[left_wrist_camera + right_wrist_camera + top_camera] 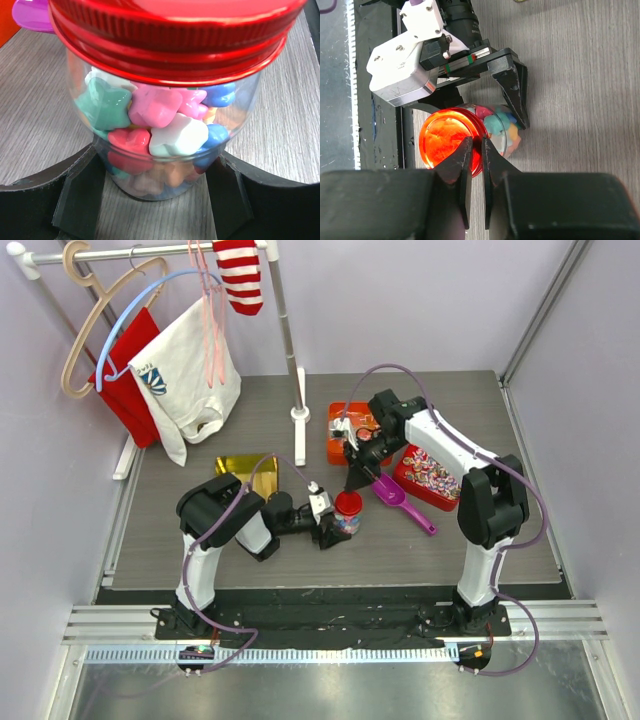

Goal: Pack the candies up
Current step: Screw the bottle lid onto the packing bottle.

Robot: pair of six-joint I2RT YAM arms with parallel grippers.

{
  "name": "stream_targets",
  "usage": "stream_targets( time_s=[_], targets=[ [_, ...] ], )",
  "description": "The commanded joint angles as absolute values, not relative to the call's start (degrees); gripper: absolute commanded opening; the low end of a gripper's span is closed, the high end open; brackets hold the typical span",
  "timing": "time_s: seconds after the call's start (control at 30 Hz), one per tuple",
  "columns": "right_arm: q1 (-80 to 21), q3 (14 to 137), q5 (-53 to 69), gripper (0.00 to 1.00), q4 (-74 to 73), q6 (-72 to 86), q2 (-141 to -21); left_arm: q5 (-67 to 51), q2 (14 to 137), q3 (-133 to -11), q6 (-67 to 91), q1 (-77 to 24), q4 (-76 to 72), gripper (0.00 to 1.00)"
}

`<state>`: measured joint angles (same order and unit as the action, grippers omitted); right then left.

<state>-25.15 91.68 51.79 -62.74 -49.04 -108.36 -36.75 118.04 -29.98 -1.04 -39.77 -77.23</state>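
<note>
Setting: pale walls on three sides; we look down on a grey wood-grain worktop (150, 540), with a clothes rail and hung garments at its far left.
Right end effector (476, 145): fingers drawn together with only a sliver of gap, nothing between them. Tips sit over the near rim of the red lid (447, 140). We cannot tell whether they touch it.
Left end effector (156, 192): spread wide and closed on the jar (347, 515), one finger on each side of the clear body, low down under the lid.
Jar: appears to stand upright on the worktop, lid on. How tightly the lid is seated does not show.
Candies (152, 107): inside the jar, lumpy pastel pieces in pink, green, white, blue and orange, filling it close to the lid.
Key relation: the jar lies straight below the right tips, its long axis vertical, well out of line with that arm's slanting reach. The right arm is nearer the lid, the left arm has the body.
Our reading: packing looks nearly finished. If the lid needs turning or pressing, the right fingers would have to open to span it, while the left grip keeps the body from spinning.
Risk: a push on the rim, off centre, could tip the jar within the left grip.
Farther out: purple scoop (405, 505) just right of the jar; red tin (432, 478) beyond it; orange tin (338, 418) behind the right wrist; gold box (250, 472) to the left.
</note>
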Motion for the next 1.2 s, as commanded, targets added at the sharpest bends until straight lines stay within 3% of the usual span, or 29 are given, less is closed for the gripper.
stream_targets(
  time_s=[0.0, 1.17],
  targets=[
    [-25.58, 88.25, 50.62, 0.15, -74.53, -50.36, -106.44, -31.20, 118.65, -30.32, 1.41, -38.32, -88.16, 0.22],
    [-24.35, 80.24, 51.07, 0.15, -76.47, -53.09, -100.28, -30.49, 118.74, -30.76, 1.67, -38.32, -87.19, 0.18]
  ],
)
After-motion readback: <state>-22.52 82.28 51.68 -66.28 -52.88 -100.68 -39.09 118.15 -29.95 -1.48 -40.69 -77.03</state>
